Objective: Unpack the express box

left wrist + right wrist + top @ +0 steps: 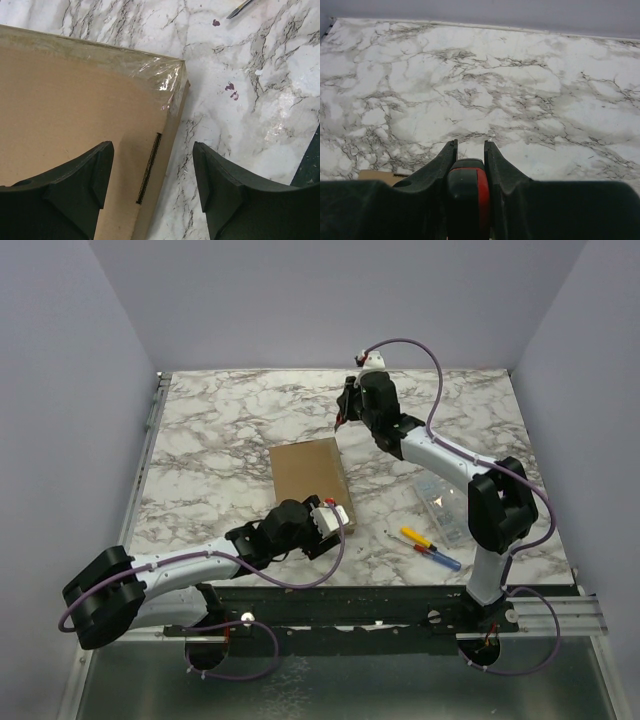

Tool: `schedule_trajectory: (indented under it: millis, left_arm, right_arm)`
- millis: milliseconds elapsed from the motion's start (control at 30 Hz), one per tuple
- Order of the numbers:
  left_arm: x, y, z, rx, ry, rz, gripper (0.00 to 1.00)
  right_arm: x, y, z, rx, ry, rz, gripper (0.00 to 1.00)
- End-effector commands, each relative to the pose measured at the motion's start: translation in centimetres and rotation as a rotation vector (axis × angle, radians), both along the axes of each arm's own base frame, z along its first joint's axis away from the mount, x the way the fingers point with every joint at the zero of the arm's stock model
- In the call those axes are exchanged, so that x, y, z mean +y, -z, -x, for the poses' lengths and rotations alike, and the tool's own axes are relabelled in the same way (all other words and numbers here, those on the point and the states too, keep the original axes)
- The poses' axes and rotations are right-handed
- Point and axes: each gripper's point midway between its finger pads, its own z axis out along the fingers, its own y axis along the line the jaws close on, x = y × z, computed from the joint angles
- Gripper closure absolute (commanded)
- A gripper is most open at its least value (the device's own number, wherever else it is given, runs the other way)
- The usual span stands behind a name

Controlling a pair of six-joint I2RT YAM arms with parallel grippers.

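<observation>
Top external view shows us the express box (308,483) lying flat and closed on the marble surface (220,430), roughly midway between the two arms. The left end effector (338,510) hangs over the box's near right corner. In the left wrist view we see that end effector (152,150) spread wide and holding nothing, one finger (95,175) above the brown lid and the other (215,180) above bare marble just right of the box's edge. Crinkled clear tape (165,80) wraps the box corner ahead of the fingers, and a narrow slot (149,167) runs along the lid beside that edge. Beyond the box's far right corner, the right end effector (343,415) hovers above the surface; its wrist view shows the fingers (445,160) pinching a black-and-red object (467,185). Right of the box lie a clear plastic case (440,502) and two tools (428,546), both well apart from it.
</observation>
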Motion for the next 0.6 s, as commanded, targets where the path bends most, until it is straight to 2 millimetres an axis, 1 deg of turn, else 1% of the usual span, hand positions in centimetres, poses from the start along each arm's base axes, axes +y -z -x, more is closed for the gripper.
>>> schedule_trajectory:
  millis: [0,133,367,567]
  left_arm:
    - [-0.1,-0.5,-0.7,-0.034,-0.016,0.003,0.31]
    - [-0.1,-0.5,-0.8,-0.035,-0.023,0.001,0.32]
    - [-0.1,-0.3,-1.0,-0.031,-0.032,-0.002,0.35]
    - [-0.1,-0.3,-1.1,-0.019,-0.037,0.010,0.36]
  right_arm:
    - [0.6,-1.4,-0.3,-0.046,0.010,-0.004,1.00]
    - [0.7,-0.6,-0.1,-0.034,0.014,0.009,1.00]
    - [0.6,-0.2,-0.1,-0.030,0.028,0.030,1.00]
    - [0.9,0.3,0.0,-0.019,0.012,0.036,1.00]
